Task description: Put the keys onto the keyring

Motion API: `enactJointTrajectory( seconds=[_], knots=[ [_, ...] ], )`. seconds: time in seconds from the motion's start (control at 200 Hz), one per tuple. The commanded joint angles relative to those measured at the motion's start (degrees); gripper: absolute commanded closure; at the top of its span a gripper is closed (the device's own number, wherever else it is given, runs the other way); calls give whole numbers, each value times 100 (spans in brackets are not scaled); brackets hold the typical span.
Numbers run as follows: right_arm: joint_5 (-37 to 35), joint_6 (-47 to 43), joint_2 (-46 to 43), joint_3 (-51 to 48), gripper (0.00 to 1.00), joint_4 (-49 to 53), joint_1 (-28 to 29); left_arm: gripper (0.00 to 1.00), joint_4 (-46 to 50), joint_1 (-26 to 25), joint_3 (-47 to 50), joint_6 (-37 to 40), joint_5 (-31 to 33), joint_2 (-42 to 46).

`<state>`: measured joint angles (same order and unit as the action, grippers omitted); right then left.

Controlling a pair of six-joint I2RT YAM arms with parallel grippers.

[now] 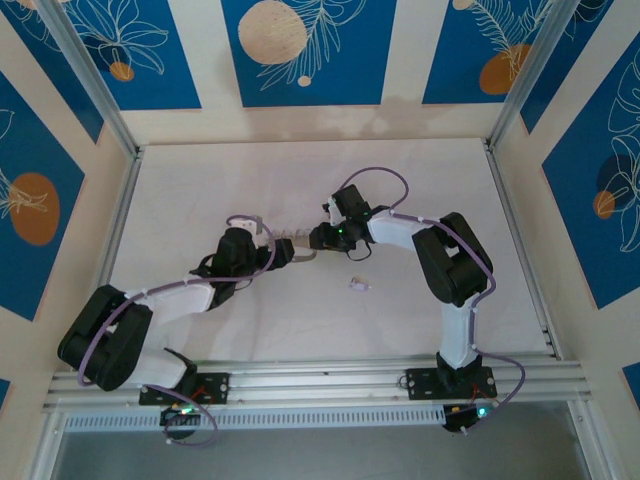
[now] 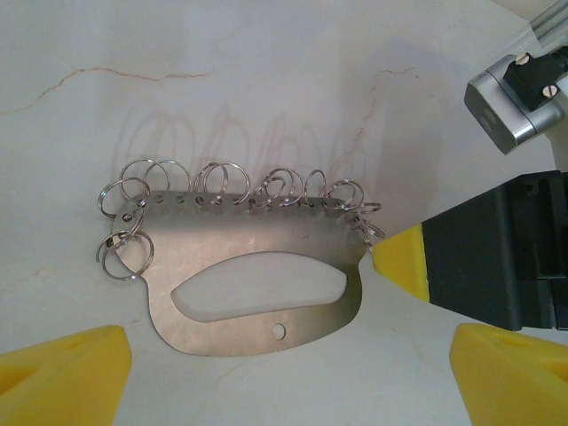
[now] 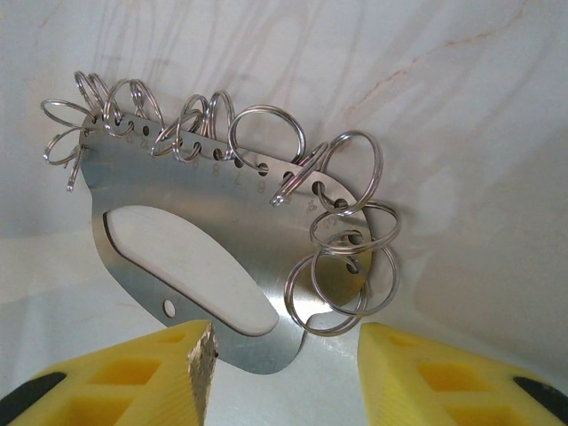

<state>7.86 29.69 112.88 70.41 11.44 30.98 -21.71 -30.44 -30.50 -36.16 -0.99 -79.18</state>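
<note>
Yellow moulded fingertip pads (image 3: 426,377) of the right pincer (image 3: 284,351) sit closest, parted on either side of the lower rim of the keyring (image 3: 222,200). The keyring is a flat brushed-steel plate with an oval cut-out and a row of small holes carrying thin wire split rings (image 3: 266,133). This pincer is not clenched; a gap shows beside one pad.

Likely trouble: the plate is thin, smooth and hard, so closing fingers may skate it away or tip it instead of seizing it. The loose, springy rings just beside one pad could get pinched or snagged. A thin silvery sliver (image 3: 202,368) stands against the other pad's inner face; I cannot tell whether it is a key.

Opposite, the left pincer (image 2: 290,351) is released wide, with the keyring just ahead of its tips. A tiny lilac-tinted metal key (image 1: 358,284) lies apart on the pale marbled tabletop (image 1: 200,180), nearer the arm bases than the right pincer. It is small enough to be brushed aside.
</note>
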Motion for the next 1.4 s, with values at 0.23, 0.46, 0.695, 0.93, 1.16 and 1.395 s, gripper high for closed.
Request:
enactJointTrajectory(
  seconds=[0.23, 0.46, 0.695, 0.93, 1.16, 1.395],
  knots=[
    [-164, -225, 26, 152, 58, 183, 38, 7, -184, -3, 71, -123, -53, 87],
    [-369, -345, 91, 268, 59, 305, 132, 7, -210, -6, 70, -132, -54, 88],
    [-527, -473, 177, 419, 62, 429, 233, 7, -215, -2, 76, -137, -50, 75],
    [-750, -568, 227, 499, 63, 523, 334, 7, -235, -1, 80, -144, -42, 64],
    [-1268, -677, 219, 539, 63, 600, 452, 7, -254, 1, 90, -163, -58, 56],
    [-1599, -728, 206, 593, 62, 605, 471, 7, -261, 2, 88, -163, -68, 75]
  ],
)
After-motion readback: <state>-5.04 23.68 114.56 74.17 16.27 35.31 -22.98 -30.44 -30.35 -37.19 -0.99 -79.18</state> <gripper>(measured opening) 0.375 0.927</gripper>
